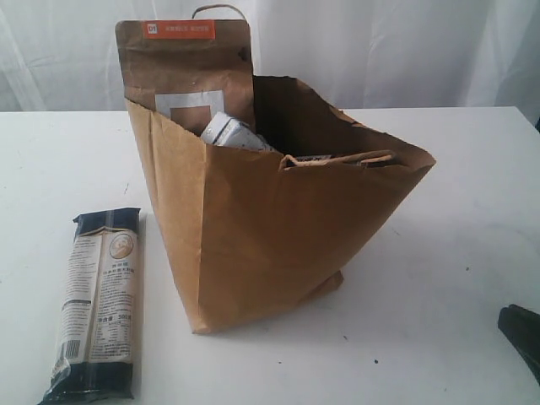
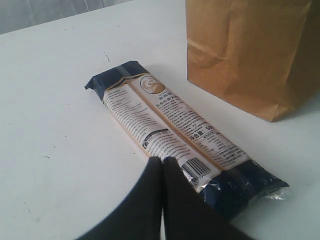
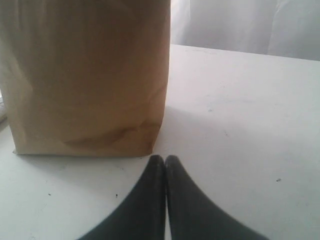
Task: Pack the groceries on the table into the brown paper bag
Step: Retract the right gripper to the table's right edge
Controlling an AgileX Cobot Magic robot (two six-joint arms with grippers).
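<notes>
The brown paper bag stands upright in the middle of the white table. Out of its mouth stick the brown windowed orange-labelled pouch and a small white-blue packet. The long dark-blue noodle packet lies flat on the table left of the bag, also in the left wrist view. My left gripper is shut and empty, its tips over the packet's barcode end. My right gripper is shut and empty, above the table well to the right of the bag; only its dark edge shows at the exterior view's right. Can, jar and bottle are out of view.
A white curtain hangs behind the table. A twisted paper handle lies folded over the bag's front rim, another rises behind the pouch. Bare tabletop lies right of the bag.
</notes>
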